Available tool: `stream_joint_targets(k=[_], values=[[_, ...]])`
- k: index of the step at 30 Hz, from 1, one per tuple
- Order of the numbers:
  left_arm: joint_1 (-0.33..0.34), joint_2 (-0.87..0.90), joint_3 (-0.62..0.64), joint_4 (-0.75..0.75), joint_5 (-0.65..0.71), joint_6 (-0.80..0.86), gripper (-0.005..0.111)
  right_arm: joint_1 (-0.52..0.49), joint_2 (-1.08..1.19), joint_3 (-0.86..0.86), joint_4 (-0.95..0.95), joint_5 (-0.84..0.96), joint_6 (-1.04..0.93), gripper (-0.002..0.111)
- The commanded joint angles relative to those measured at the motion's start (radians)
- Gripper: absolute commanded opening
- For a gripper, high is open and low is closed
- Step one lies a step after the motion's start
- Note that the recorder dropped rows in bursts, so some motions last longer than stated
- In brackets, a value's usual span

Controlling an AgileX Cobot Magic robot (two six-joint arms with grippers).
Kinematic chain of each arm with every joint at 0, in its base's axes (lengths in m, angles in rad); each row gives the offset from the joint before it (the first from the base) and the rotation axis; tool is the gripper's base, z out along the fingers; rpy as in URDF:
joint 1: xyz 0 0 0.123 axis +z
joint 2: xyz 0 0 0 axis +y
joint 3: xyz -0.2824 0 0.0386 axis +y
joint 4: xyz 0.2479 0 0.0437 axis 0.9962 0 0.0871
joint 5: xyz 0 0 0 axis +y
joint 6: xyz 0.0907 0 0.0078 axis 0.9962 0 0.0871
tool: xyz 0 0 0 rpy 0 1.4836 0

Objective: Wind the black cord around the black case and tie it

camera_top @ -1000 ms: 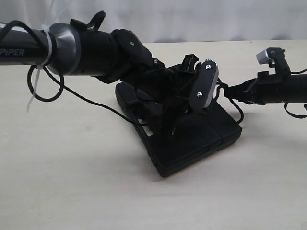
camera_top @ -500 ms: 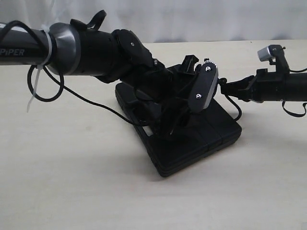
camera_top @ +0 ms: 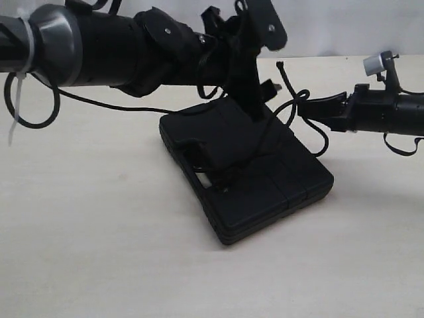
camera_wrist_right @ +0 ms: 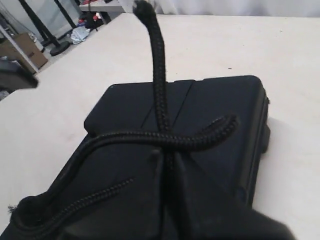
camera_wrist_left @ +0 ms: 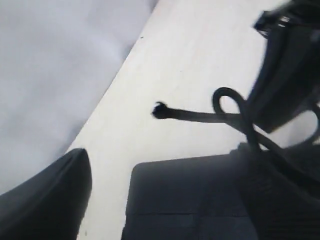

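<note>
Now: black cord [camera_wrist_right: 158, 75] pinched across black case [camera_top: 298, 173]
Your case lies flat on the table [camera_top: 99, 252], long axis slanting far-left to near-centre. The right gripper [camera_top: 308, 109] pinches the cord, tip pointing up; the left gripper [camera_top: 258, 93] hangs spread above.

Noted rough braided fibre on the black cord [camera_wrist_right: 159, 75] between the fingers of the right gripper [camera_wrist_right: 167, 160]; matt, smooth plastic on the black case [camera_wrist_right: 225, 100] beneath them.

black case [camera_top: 278, 189]: laid flat on the surface [camera_top: 99, 232].
black cord [camera_top: 262, 142]: drawn across the case top, clamped by the right end effector [camera_top: 306, 109].
left end effector [camera_top: 260, 93]: suspended above the case.
</note>
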Motion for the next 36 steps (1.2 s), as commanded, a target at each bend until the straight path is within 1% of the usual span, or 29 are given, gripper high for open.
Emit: stream_joint_targets(k=[1,2,4,6,13,15,17,20,22,24,25,27,30,32,36], values=[[0.016,0.042,-0.011,-0.113,-0.042,-0.124,0.074,0.000,-0.004,-0.002,0.005,0.050,-0.026,0.004],[0.016,0.050,-0.011,-0.111,-0.009,-0.119,0.074,0.000,-0.004,-0.002,0.000,0.068,-0.031,0.004],[0.016,0.062,-0.011,-0.081,0.100,-0.109,0.074,0.000,-0.004,-0.002,-0.002,0.088,-0.054,0.004],[0.014,0.082,-0.020,-0.089,0.062,-0.091,0.074,0.000,-0.004,-0.002,-0.008,0.088,-0.060,0.004],[0.017,0.089,-0.063,-0.178,0.075,-0.094,0.073,0.000,-0.004,-0.002,-0.020,0.088,-0.060,0.004],[0.017,0.089,-0.089,-0.222,0.075,-0.094,0.068,0.000,-0.004,-0.002,-0.020,0.088,-0.060,0.004],[0.017,0.089,-0.110,-0.235,0.092,-0.094,0.058,0.000,-0.004,-0.002,-0.020,0.088,-0.060,0.004],[0.017,0.090,-0.121,-0.297,0.201,-0.094,0.045,0.000,-0.004,-0.002,-0.020,0.088,-0.060,0.004],[0.017,0.100,-0.121,-0.330,0.266,-0.094,0.041,0.000,-0.004,-0.002,-0.020,0.088,-0.060,0.004],[0.017,0.110,-0.121,-0.379,0.280,-0.105,0.043,0.000,-0.004,-0.002,-0.020,0.088,-0.060,0.004],[0.017,0.116,-0.121,-0.396,0.280,-0.136,0.045,0.000,-0.004,-0.002,-0.022,0.088,-0.060,0.004],[0.021,0.126,-0.121,-0.411,0.249,-0.199,0.053,0.000,-0.004,-0.002,-0.025,0.088,-0.060,0.004],[0.043,0.133,-0.121,-0.443,0.240,-0.285,0.064,0.000,-0.004,-0.002,-0.027,0.088,-0.060,0.004],[0.053,0.139,-0.121,-0.501,0.237,-0.305,0.065,0.000,-0.004,-0.002,-0.027,0.088,-0.060,0.004],[0.062,0.165,-0.123,-0.665,0.249,-0.294,0.065,0.000,-0.004,-0.002,-0.024,0.088,-0.060,0.004]])
